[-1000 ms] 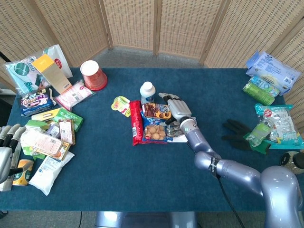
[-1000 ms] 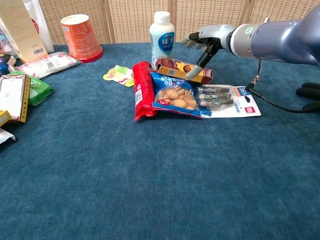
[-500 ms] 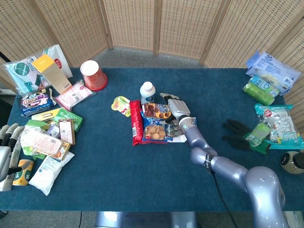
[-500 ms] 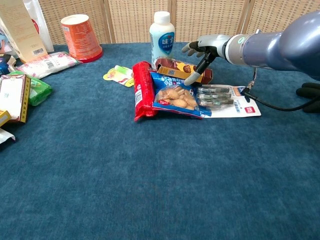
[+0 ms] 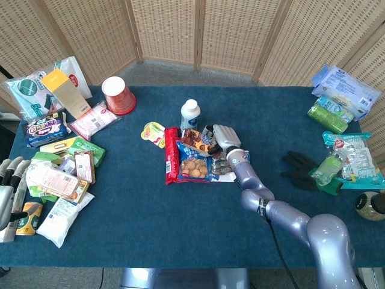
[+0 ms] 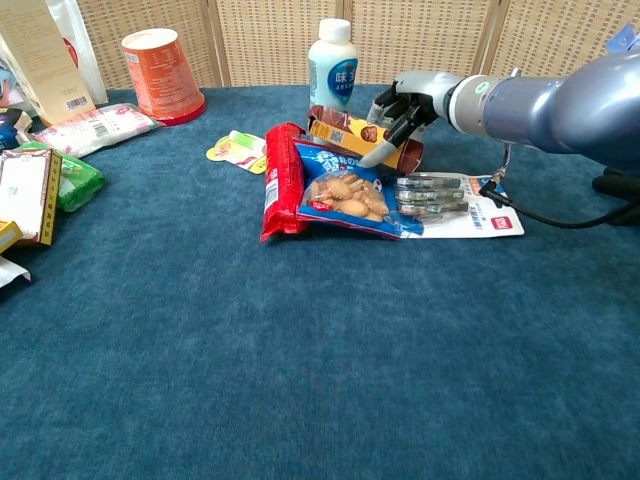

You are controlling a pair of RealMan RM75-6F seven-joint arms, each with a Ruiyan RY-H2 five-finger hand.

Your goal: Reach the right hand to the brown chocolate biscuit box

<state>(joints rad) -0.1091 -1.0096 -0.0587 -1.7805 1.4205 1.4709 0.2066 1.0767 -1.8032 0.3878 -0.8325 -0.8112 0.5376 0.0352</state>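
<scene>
Two hands on this rig, but only one was doing anything. Nearest the robot, the left hand [image 5: 11,192] sat parked off the table's left edge with its fingers apart and nothing in them, next to a heap of snack packs [image 5: 54,180]. Further out in the middle of the blue table [image 6: 300,380] was the little cluster: a red wrapper [image 6: 274,180], a blue cookie bag [image 6: 340,190] and a blister card of batteries [image 6: 450,195] just beside it. Right behind those lay the brown chocolate biscuit box [image 6: 345,132], tipped up a bit against the bag, with the white milk bottle [image 6: 333,70] just past it. The right hand [image 6: 405,110] was on the box's right end, fingers curled down over the top and the thumb angled along the front face. A second back that hand was hovering open above the box; since then it dropped and wrapped in, and the box and bottle both looked nudged a little. So the reach itself looked basically done to me. Whether it had a real grip or was just resting on the box, I couldn't tell from either view. Way at the back left stood the orange cup [image 6: 163,75].
</scene>
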